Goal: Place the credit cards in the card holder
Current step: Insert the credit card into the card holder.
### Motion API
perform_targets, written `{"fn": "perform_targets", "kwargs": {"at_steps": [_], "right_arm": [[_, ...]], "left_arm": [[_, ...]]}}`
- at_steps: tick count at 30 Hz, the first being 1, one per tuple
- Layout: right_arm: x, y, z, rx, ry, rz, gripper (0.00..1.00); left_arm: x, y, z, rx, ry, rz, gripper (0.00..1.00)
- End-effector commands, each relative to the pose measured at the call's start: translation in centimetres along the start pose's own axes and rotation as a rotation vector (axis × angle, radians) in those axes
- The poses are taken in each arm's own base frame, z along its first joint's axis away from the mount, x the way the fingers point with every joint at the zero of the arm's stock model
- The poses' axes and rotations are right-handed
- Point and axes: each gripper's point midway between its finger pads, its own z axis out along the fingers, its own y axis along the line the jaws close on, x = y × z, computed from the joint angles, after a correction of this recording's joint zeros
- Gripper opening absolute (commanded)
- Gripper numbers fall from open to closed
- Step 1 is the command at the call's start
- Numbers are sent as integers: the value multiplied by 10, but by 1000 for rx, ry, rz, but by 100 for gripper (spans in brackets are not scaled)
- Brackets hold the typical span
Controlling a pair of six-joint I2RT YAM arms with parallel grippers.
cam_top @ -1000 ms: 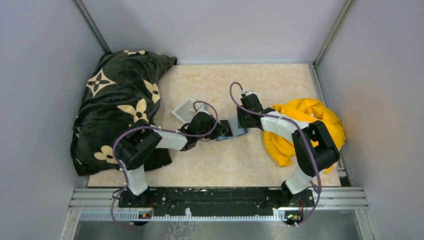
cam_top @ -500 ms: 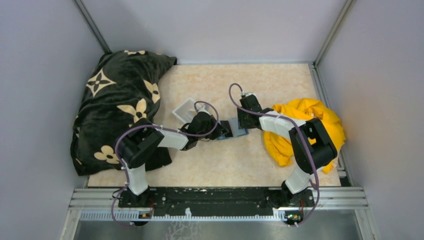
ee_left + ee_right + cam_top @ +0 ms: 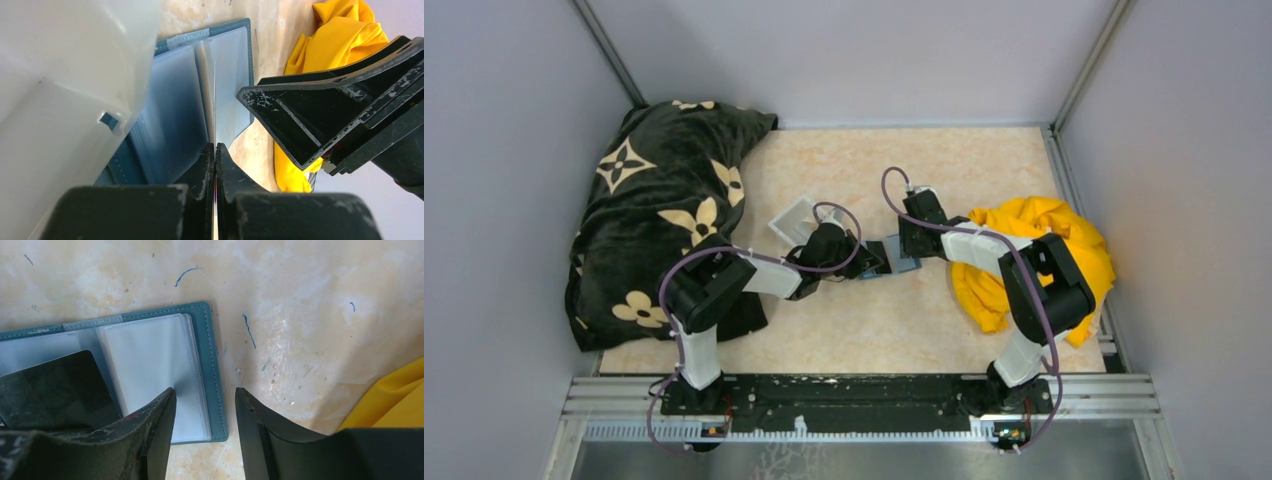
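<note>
Pinching one of the credit cards (image 3: pixel 215 100) between fully closed fingers, the left end effector (image 3: pixel 215 150) shows it edge-on to its own camera, with the leading edge aimed at the fold of the card holder (image 3: pixel 175 115). The right end effector (image 3: pixel 205 410) stands part-open and grips nothing. One of its fingers hangs over the clear right-hand sleeve, the other over bare counter (image 3: pixel 310 315) just past the teal border.

The likely trouble is the card skating across the plastic instead of entering a pocket mouth, or shoving the holder sideways, since nothing clamps it. The two end effectors are also near enough to knock each other.

The holder lies open and flat mid-counter between the arms, its long axis running left to right and its spine front to back.
</note>
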Motion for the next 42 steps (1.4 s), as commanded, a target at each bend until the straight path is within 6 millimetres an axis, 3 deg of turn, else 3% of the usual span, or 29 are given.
{"fn": "perform_targets", "kwargs": {"at_steps": [1, 42], "right_arm": [[4, -4, 5, 8, 4, 13, 48], [4, -5, 3, 0, 2, 17, 47]], "left_arm": [[-8, -9, 1, 54, -9, -32, 0], [-3, -3, 13, 23, 25, -93, 0]]}}
